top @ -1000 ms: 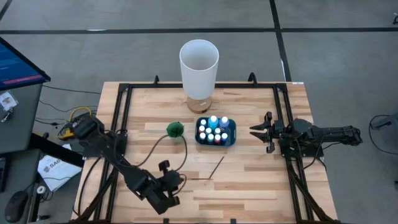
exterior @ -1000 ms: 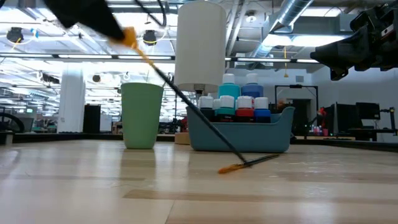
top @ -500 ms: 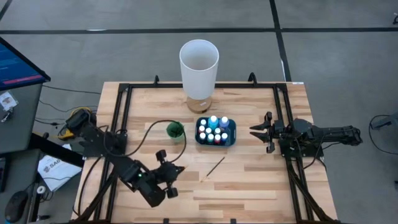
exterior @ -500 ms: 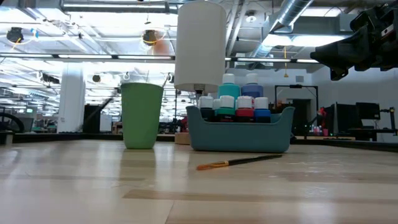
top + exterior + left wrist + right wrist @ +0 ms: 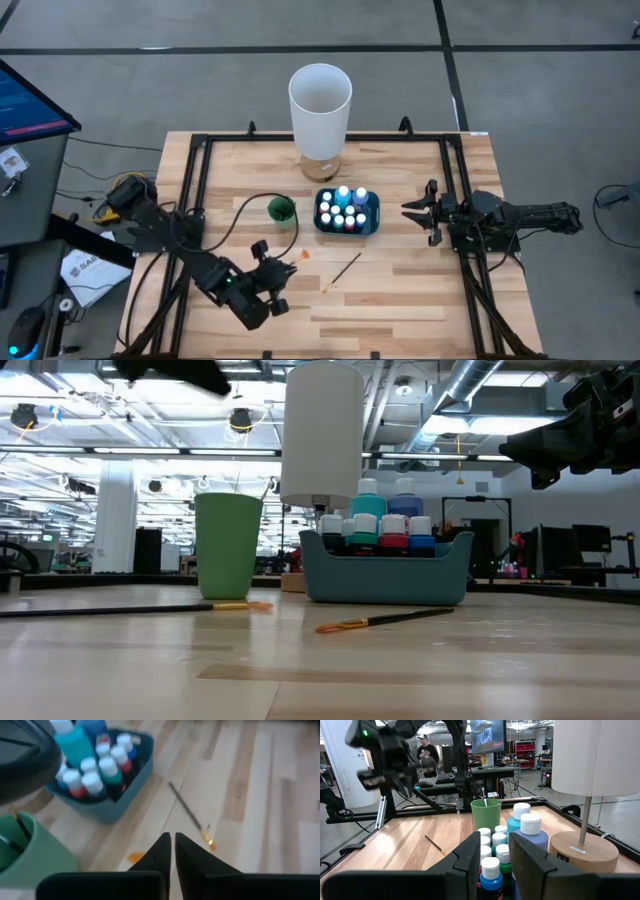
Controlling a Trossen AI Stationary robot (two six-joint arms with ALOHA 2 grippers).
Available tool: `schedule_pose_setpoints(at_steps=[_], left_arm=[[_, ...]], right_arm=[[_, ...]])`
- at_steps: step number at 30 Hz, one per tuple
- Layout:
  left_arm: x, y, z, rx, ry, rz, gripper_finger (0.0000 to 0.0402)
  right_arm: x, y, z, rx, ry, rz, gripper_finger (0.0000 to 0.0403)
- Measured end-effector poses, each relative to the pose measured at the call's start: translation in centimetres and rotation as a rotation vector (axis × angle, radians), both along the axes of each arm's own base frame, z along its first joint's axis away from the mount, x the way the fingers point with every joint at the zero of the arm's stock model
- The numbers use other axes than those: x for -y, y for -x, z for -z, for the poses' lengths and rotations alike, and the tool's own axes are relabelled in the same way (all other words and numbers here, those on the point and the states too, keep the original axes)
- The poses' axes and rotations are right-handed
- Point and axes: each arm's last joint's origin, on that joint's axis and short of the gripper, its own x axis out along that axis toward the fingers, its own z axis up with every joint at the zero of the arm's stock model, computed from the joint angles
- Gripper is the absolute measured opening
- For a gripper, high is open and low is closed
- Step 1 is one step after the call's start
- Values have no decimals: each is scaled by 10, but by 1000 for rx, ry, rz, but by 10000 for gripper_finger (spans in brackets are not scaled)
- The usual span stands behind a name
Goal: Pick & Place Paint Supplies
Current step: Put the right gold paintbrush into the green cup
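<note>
Nearly closed jaws are seen on the left gripper (image 5: 272, 283), which is raised above the table's near-left part and holds nothing; a dark-handled, orange-tipped brush (image 5: 130, 609) lies flat on the wood beneath it, beside the green cup (image 5: 228, 546). A second orange-tipped brush (image 5: 344, 270) lies apart, in front of the blue tray (image 5: 372, 207). The paint bottles (image 5: 346, 209) are stood upright and packed together in that tray, probably so they stay gathered. More brush handles are seen standing in the green cup, which suggests it is meant as the brush holder. The right gripper (image 5: 412, 211) is parked just right of the tray, its jaws partly open and empty. A white lamp (image 5: 320, 105) on a round wooden base stands behind the tray. The cup and tray sit close together, so room for a descent between them is judged tight.
</note>
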Motion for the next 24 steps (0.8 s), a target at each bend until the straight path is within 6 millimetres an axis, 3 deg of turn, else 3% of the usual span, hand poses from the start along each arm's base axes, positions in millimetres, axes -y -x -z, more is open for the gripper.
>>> schedule_pose_setpoints(at_steps=[7,16,24], left_arm=[[-16,-9,45,-49,49,-31,84],[-49,-38,84,-179,136,-33,204],[-73,-53,110,-279,151,-65,225]], right_arm=[[0,0,0,0,0,-1,98],[0,0,0,0,0,0,98],[0,0,0,0,0,0,98]])
